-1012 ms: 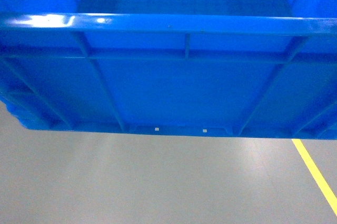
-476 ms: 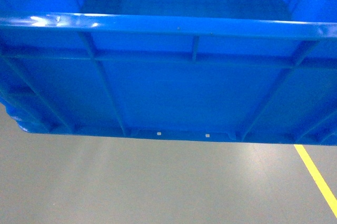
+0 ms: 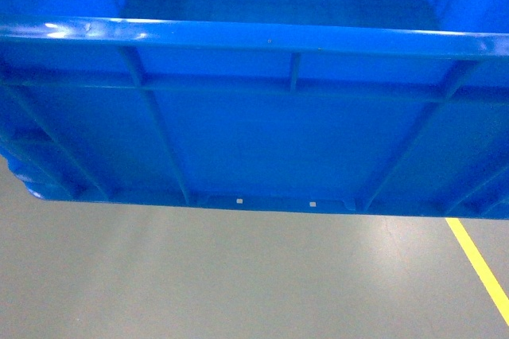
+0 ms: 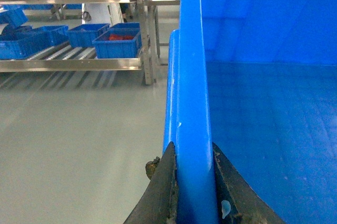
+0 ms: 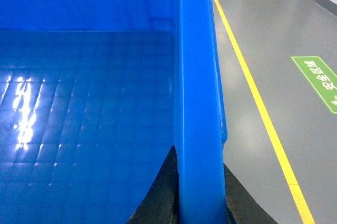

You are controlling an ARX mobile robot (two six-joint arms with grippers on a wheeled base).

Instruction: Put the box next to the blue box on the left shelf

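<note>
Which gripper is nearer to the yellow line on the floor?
Right. The right gripper clamps the box wall beside the yellow line; the left gripper holds the opposite wall, toward the shelf.

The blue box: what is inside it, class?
The box shows only a bare gridded floor with light glare; nothing lies on the visible part. The near corners stay hidden in every view.

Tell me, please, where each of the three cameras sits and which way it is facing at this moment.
Head: on the robot, slanting down at the box side wall and the grey floor; no part of the robot shows.
Left wrist: behind the left gripper, looking along the box rim toward a shelf holding blue bins; jaws clamp the rim.
Right wrist: behind the right gripper, looking along the opposite rim beside a yellow line; jaws clamp the rim.
Shared: all three show the box; head and right wrist both show the yellow line.
</note>
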